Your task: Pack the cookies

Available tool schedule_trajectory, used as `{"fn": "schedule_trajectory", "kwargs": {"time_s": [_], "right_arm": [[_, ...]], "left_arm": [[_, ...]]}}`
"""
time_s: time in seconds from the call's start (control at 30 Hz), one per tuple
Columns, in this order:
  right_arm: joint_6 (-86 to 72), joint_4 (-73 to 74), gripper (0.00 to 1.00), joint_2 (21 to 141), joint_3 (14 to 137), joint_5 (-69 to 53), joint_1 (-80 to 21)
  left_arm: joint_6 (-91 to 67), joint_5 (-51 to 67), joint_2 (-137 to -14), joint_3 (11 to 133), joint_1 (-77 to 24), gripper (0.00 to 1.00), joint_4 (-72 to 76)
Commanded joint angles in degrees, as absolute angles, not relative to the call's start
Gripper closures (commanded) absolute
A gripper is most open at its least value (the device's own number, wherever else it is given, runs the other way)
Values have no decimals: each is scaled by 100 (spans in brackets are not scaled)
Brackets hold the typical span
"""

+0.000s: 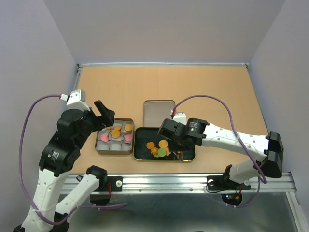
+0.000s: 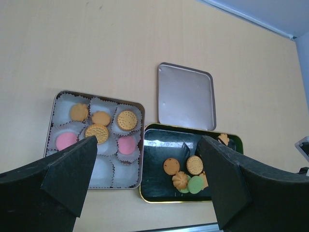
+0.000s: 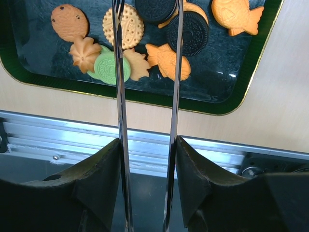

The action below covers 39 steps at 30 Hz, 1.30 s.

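Left hand (image 2: 147,144) is seen spread wide with nothing in it, raised above the table (image 1: 203,92), both containers framed between its fingers. Right hand (image 3: 147,141) is closed on metal tweezers (image 3: 119,96). The two blades are pressed along the inner faces of the fingers and stand apart as they reach out over the dark tray (image 2: 159,145). Their tips are cut off by the frame edge, so contact with any piece cannot be told. The cookies (image 3: 123,26) are found in two places. A loose cluster is noted in the dark tray, which is rimmed green and gold and set at the near table edge: an orange-brown round (image 3: 70,22), a flower-shaped piece (image 3: 85,50), a green round (image 3: 112,67), black sandwich cookies (image 3: 188,31) and orange fish-shaped cookies (image 3: 236,17). Just left of the tray a silver tin (image 2: 96,96) lined with white paper cups (image 2: 104,171) is placed. Six pieces are counted in its cups, four orange or tan rounds (image 2: 127,120) and two pink rounds (image 2: 66,141). The tin lid (image 2: 186,96) is laid flat just behind the tray. Embossing is visible on the sandwich cookies but is too fine to be read.
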<state>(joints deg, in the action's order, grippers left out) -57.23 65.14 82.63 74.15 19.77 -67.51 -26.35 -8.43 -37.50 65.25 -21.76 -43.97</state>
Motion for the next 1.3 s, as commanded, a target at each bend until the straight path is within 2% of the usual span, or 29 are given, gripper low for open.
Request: {"fn": "schedule_trajectory", "kwargs": {"time_s": [0.0, 0.57, 0.67, 0.83, 1.2, 1.27], "right_arm": [[-5854, 6504, 48, 8235, 7524, 1943, -6741], [-5766, 6513, 47, 8683, 7558, 1512, -6741], [-5731, 6565, 50, 8727, 7646, 1503, -6741], [-5695, 6723, 65, 8780, 7805, 1494, -6741], [-5713, 6864, 78, 8622, 8094, 1450, -6741], [-5704, 6856, 82, 8648, 8330, 1459, -6741]], "left_arm": [[-2487, -765, -3849, 6539, -2197, 1, -4140], [-2478, -826, -3569, 6504, -2197, 1, -4403], [-2522, -844, -3507, 6486, -2206, 1, -4421], [-2566, -879, -3437, 6477, -2206, 1, -4456], [-2575, -941, -3358, 6434, -2197, 1, -4439], [-2593, -932, -3357, 6425, -2206, 1, -4421]]}}
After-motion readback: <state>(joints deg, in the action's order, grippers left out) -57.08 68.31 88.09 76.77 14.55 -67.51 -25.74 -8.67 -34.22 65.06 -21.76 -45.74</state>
